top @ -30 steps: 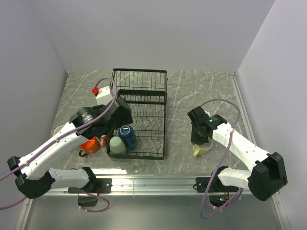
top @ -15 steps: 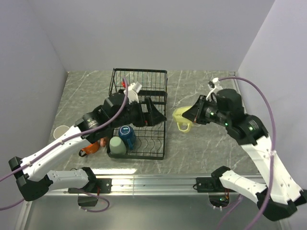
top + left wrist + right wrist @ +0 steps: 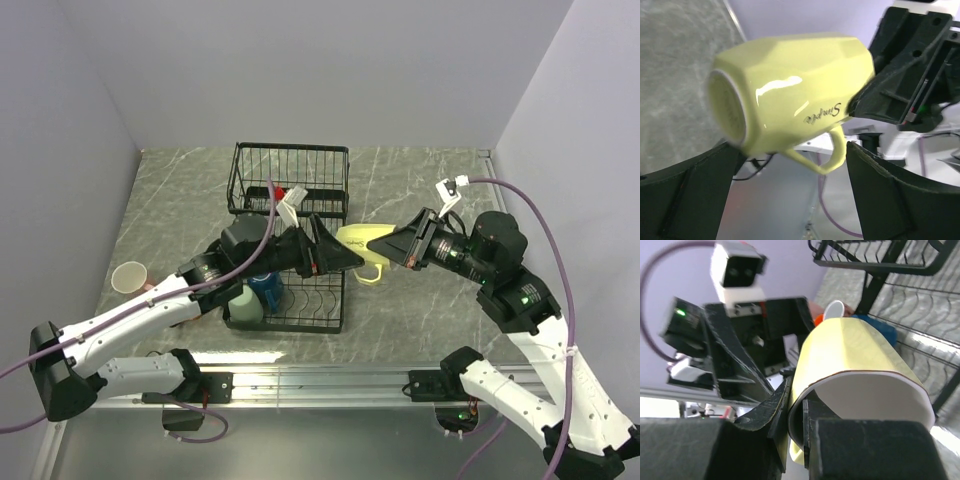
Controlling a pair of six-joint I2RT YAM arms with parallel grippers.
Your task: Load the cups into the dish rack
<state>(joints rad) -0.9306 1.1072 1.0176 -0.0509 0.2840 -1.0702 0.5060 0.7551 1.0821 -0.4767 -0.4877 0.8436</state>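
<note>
Robotics lab test cell: grey marble-patterned desk [image 3: 420,190] boxed in by bare pale walls [image 3: 300,70]; left arm [image 3: 120,316] and right arm [image 3: 558,360] bolted along an aluminium rail [image 3: 330,373]; purple cable [image 3: 567,285] looping loose; black wire dish rack [image 3: 290,150] and several cups as domestic props.

Left arm: I see it stretched rightward, toward the other arm.
Left gripper [image 3: 343,252]: jaws wide apart, flanking the yellow-green cup [image 3: 362,240].
Right arm: raised, reaching leftward.
Right gripper [image 3: 398,247]: clamped on that cup's rim.
</note>
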